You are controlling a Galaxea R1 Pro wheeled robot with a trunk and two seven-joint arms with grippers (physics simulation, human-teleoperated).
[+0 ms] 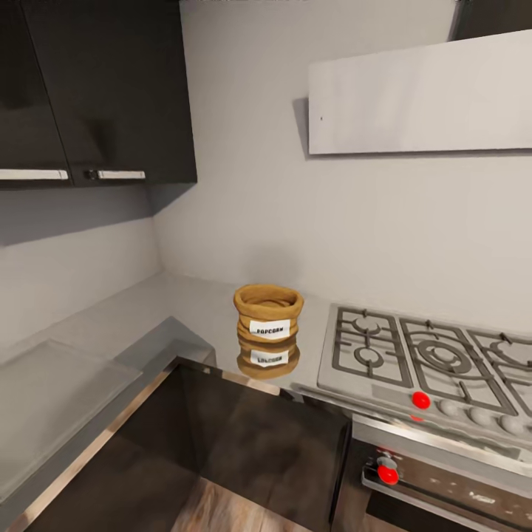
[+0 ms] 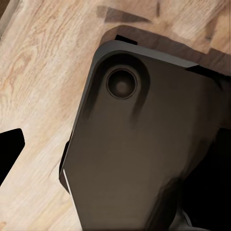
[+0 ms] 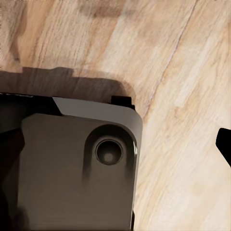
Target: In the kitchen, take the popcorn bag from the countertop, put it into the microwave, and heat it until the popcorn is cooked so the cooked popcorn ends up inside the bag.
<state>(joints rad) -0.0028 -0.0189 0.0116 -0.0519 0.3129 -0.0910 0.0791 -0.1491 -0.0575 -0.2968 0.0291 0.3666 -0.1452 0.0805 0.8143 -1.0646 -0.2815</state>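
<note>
Popcorn bag (image 1: 268,325): upright on countertop (image 1: 185,307), just beside the hob (image 1: 428,362), near the edge. My pincers' state: cannot tell. Risk: a clumsy reach may tip the bag off.

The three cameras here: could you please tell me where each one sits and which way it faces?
Head view: on the robot's head, facing forward and down at the popcorn bag on the countertop, gas hob beside it; no arm in it.
Left wrist view: on the left arm, pointing down at the wood floor and the robot's dark base.
Right wrist view: likewise, floor and base.
Both wrist views share floor and base.
</note>
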